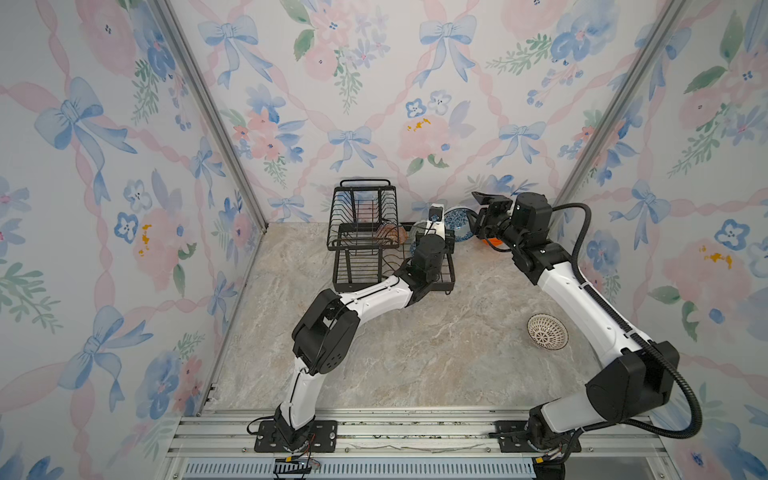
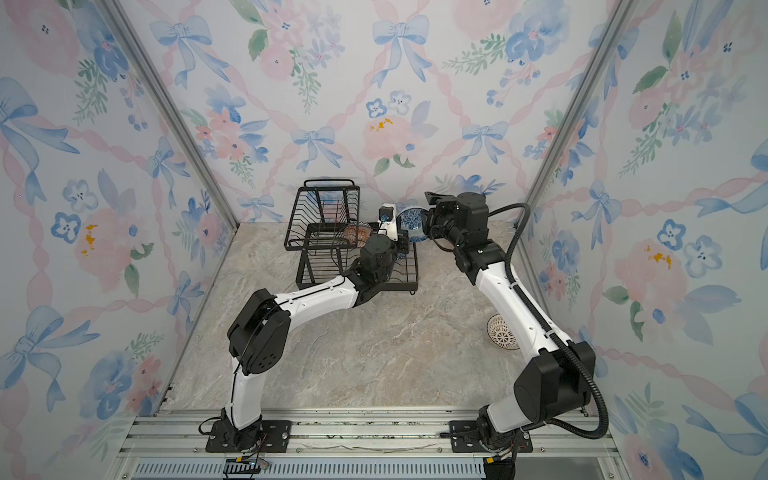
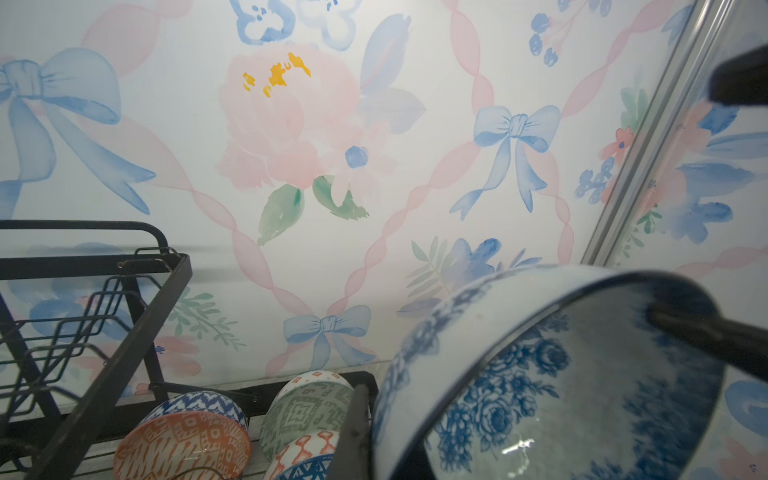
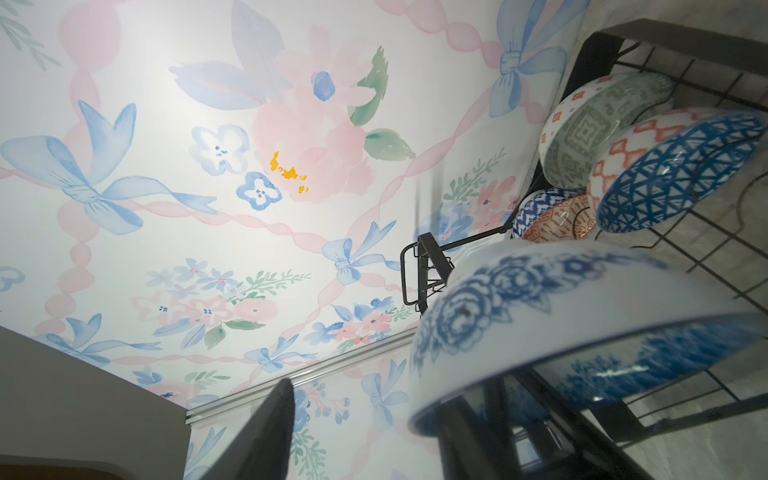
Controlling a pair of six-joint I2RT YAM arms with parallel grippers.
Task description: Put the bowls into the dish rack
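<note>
The blue floral bowl [image 1: 457,224] hangs tilted on edge, just beside the right end of the dish rack [image 1: 365,188] and above the table [image 1: 415,365]. The left jaws are pressed together on its rim. The right jaws stand spread, one finger [image 4: 257,432] outside the wall. Being glazed ceramic, it is probably stiff, slick, breakable and fairly light, and best pinched across the rim. Other patterned bowls [image 4: 590,137] already sit in the rack.

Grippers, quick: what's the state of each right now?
Left gripper: shut on the blue floral bowl, at its rim.
Right gripper: open, jaws straddling that bowl's wall.
</note>
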